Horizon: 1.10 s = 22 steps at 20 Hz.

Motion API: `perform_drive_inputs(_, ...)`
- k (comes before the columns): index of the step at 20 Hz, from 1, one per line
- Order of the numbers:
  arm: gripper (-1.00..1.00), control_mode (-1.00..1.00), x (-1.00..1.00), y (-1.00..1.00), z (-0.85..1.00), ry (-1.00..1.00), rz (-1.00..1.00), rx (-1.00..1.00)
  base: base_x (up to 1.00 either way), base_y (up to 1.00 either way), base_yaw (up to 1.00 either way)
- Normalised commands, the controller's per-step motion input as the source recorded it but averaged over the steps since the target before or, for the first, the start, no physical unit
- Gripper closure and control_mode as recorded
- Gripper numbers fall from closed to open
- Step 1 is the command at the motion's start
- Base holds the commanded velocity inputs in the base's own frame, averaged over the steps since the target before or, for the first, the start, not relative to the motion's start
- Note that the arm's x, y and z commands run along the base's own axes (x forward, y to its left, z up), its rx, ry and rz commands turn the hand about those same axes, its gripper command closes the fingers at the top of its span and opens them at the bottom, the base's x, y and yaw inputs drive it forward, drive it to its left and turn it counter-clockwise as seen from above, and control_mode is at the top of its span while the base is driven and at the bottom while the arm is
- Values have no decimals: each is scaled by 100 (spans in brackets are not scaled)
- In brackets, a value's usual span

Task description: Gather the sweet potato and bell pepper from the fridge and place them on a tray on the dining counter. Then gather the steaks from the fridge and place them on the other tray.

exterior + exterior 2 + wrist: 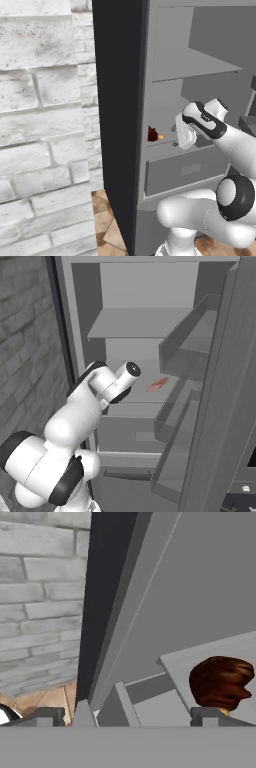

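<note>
The grey fridge [170,60] stands open, with its shelves and drawer showing. A dark red-brown bell pepper [152,134] with an orange tip lies at the left end of the middle shelf. My gripper [177,134] reaches into the fridge just right of it. In the hand view the bell pepper [220,682] sits directly above the right fingertip [210,714], and the gripper [127,717] is open with nothing between its fingers. A flat reddish piece [157,384], perhaps a steak, lies farther back on the same shelf. The dining counter is out of view.
A white brick wall [45,125] runs along the left of the fridge's dark side panel [117,100]. The open fridge door with its grey bins [185,356] stands on the right. A grey drawer [185,172] sits below the shelf. Tiled floor [107,225] shows at the fridge's foot.
</note>
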Motion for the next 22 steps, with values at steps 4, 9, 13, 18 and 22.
perform_drive_inputs(4, -100, -100, 35, 0, 0, 5, 1, 6, 0, 0, 0)
perform_drive_inputs(9, -100, -100, 17, 0, -2, 6, 0, 7, 0, 0, 0)
perform_drive_inputs(13, -100, -100, 3, 1, -9, 8, 0, 6, 0, 0, 0)
perform_drive_inputs(18, -100, -100, 2, 9, -7, 8, 0, 4, 0, 0, 0)
perform_drive_inputs(22, -100, -100, 0, 19, 0, 1, 0, 3, 0, 0, 0)
